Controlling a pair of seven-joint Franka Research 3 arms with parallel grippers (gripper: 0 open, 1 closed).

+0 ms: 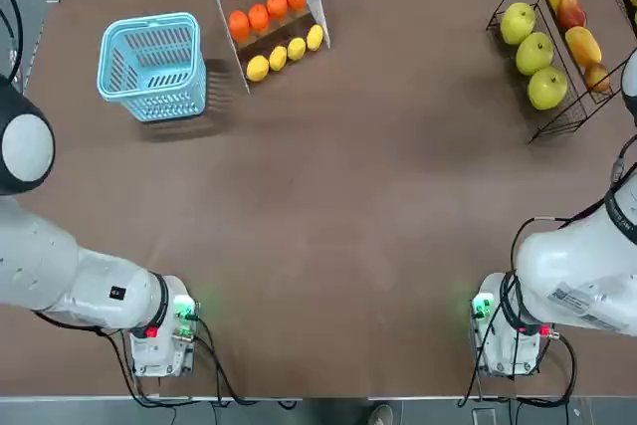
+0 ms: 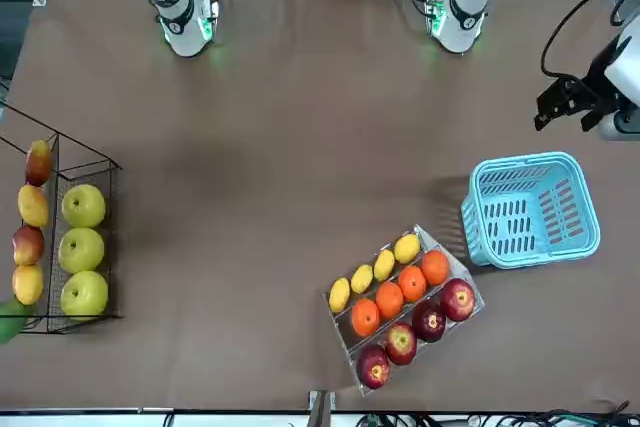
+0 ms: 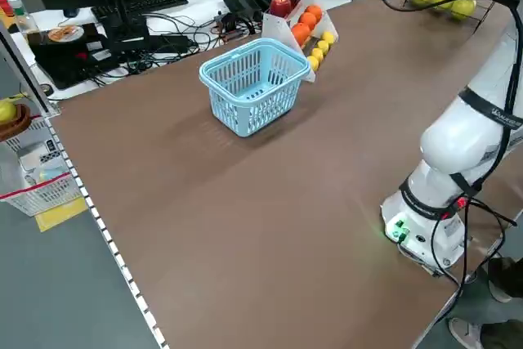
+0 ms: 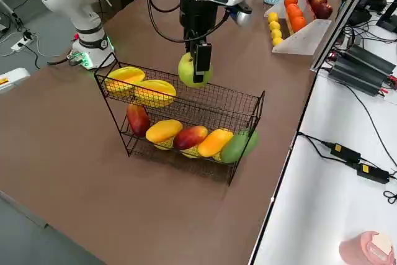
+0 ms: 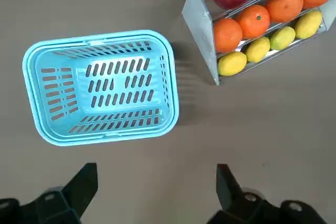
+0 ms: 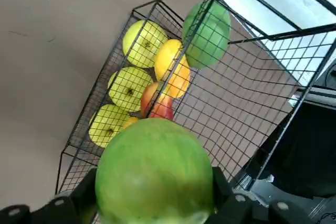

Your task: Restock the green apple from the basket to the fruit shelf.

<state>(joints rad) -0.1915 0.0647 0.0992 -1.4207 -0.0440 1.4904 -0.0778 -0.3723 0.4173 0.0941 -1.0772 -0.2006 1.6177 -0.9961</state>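
Right gripper (image 4: pixel 200 69): above the fruit shelf (image 4: pixel 261 100), two fingers closed about the green apple (image 4: pixel 186 70), one on either side.
Green apple: pinched at the shelf's upper tier, beside the two yellow fruits (image 4: pixel 154 93); whether it touches the wire cannot be told.
Placement, as judged: carrying appears done; lowering and release remain. Set the apple into the upper tier beside the yellow fruits, clear of the rim. Descend straight and slowly, let the mesh take the weight, then part the fingers just enough to free the skin and lift away upright.
Risk: smooth, round fruit may roll down the slant if dropped; a finger could snag the wire or nudge a neighbour.
Left gripper (image 5: pixel 157 176): idle over the table near the basket (image 5: pixel 102 139), fingers spread, nothing between them.
Obstructed: in the right wrist view the apple covers part of the shelf and most of the fingertips.
Cut off: the top view loses the shelf's outer side and the right gripper; the left side view shows only a part of the shelf.
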